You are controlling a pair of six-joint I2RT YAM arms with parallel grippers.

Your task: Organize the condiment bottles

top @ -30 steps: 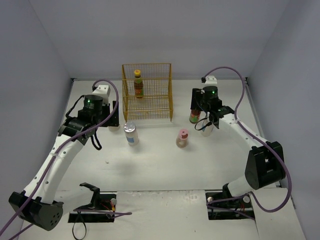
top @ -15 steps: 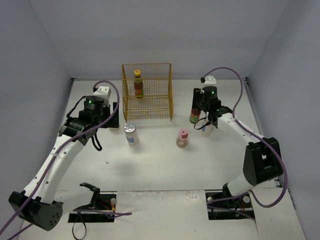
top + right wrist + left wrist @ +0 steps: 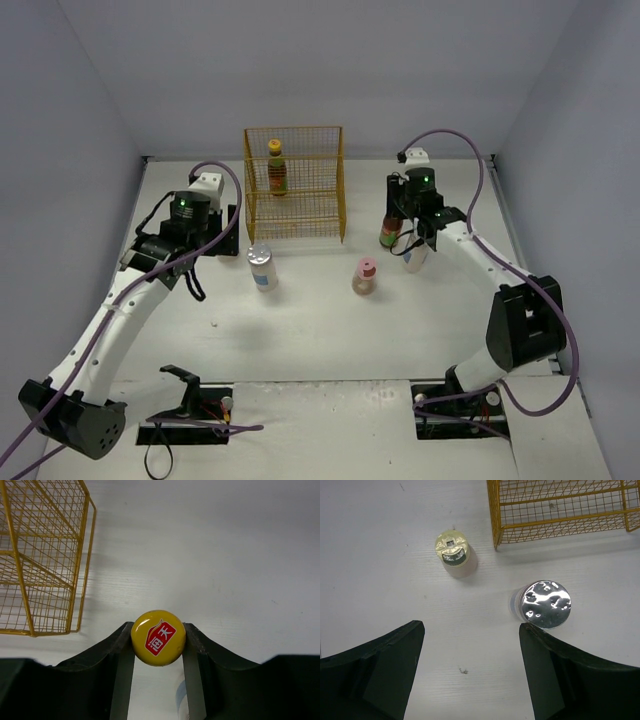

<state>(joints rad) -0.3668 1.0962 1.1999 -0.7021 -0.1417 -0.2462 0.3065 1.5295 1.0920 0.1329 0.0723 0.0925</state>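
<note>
1. The right hand (image 3: 158, 632) is clamped on a dark bottle (image 3: 158, 639). Its two fingers press against opposite sides of the yellow cap, which bears a red label with white characters.
2. In the top view that bottle is upright, to the right of the yellow wire rack (image 3: 320, 200) and apart from it. Whether its base touches the surface (image 3: 320, 330) cannot be told.
3. A pale jar (image 3: 415, 256) stands just beside the held bottle, on its near right. The right arm partly covers it.
4. The left hand (image 3: 471, 627) is spread wide and holds nothing, with bare surface between its fingers.
5. A silver-lidded jar (image 3: 545, 605) stands by the tip of one left finger in the wrist view. Contact cannot be judged.
6. A squat yellow-green-capped bottle (image 3: 455, 554) stands beyond the left hand, near the rack's corner and apart from the jar.
7. A pink-capped bottle (image 3: 365, 276) stands alone on the surface, between the two jars.
8. A second dark bottle (image 3: 276, 170) stands upright inside the rack, on its left side.
</note>
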